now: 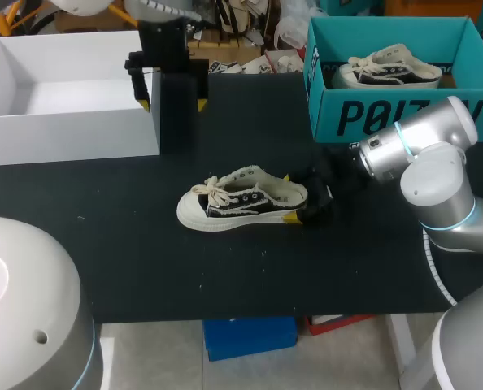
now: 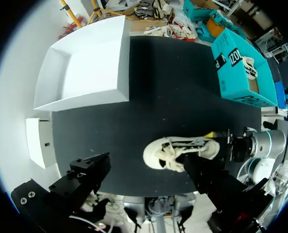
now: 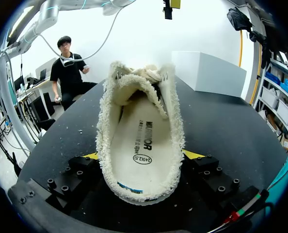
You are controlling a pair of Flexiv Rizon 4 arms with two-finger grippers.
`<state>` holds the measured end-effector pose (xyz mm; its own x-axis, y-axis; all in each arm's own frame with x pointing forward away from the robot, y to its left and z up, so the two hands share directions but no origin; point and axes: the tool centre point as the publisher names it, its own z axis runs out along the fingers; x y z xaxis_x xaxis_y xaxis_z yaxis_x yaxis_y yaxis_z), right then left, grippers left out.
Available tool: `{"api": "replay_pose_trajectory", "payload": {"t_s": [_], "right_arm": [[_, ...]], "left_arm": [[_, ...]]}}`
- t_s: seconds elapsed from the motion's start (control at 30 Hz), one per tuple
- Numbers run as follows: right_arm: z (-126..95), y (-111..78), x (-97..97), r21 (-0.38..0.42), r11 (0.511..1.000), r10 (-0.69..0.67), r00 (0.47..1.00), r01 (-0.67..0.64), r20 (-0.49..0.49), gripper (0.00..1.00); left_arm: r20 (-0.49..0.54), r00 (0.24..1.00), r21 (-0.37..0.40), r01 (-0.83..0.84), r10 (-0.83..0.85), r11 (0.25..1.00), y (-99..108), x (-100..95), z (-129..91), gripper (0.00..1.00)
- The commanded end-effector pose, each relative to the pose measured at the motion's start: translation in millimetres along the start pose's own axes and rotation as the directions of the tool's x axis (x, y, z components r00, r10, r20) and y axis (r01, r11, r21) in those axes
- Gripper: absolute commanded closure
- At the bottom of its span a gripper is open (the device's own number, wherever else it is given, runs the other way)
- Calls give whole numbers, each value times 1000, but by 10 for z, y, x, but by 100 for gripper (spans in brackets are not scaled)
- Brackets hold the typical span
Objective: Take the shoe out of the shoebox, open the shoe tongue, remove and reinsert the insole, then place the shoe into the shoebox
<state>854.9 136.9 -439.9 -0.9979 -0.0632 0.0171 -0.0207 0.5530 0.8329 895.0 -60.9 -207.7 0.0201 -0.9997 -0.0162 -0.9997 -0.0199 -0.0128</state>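
Right wrist view shows the shoe (image 3: 141,141) lying on its sole on the black table (image 3: 241,131). Its heel sits between the fingers of the right pincer (image 3: 141,156) and its toe points straight ahead of it. A yellow tip presses each side of the heel collar, so this pincer is closed on the shoe, fairly wide because the heel is broad. A hold at the heel likely pins the shoe down while leaving its opening free. The white insole (image 3: 144,145) lies flat inside, exposed only toward the heel, and the laces (image 3: 136,75) are bunched at the far end.

In the head view the left pincer (image 1: 172,104) hangs high over the table, well beyond the shoe's toe side. Its fingers are spread wide and hold nothing, and I take it as on its way to work on the shoe's opening. Just beside it stands the white box (image 1: 71,130), open and empty. The teal shoebox (image 1: 388,114) stands near the right pincer's arm, behind it, with a second shoe (image 1: 388,71) inside. Which box this shoe belongs in I cannot tell.
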Motion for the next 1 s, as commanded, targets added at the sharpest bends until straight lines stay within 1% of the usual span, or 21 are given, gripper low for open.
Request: {"api": "replay_pose_trajectory", "payload": {"t_s": [0.03,0.13,0.17,0.23,0.3,0.47,0.93,1.0], "right_arm": [[38,-17,-24,0,1000,1,1000,-1,1,100],[38,-17,-24,0,1000,1,1000,-1,1,100],[38,-17,-24,0,1000,1,1000,-1,1,100],[38,-17,-24,0,1000,1,1000,-1,1,100],[38,-17,-24,0,1000,1,1000,-1,1,100],[38,-17,-24,0,1000,1,1000,-1,1,100],[38,-17,-24,0,1000,1,1000,-1,1,100],[38,-17,-24,0,1000,1,1000,-1,1,100]], "left_arm": [[42,999,-14,-14,15,1000,-16,386,48,0],[73,997,-33,-5,8,999,14,550,113,0],[102,995,-18,4,-3,1000,31,598,133,0],[91,996,-40,2,2,999,64,686,164,0],[113,994,-39,17,-13,999,97,764,208,0],[88,996,-66,-17,23,998,242,927,298,0],[88,996,-66,-17,23,998,242,927,298,0],[93,995,-49,-29,34,998,233,911,280,0]]}}
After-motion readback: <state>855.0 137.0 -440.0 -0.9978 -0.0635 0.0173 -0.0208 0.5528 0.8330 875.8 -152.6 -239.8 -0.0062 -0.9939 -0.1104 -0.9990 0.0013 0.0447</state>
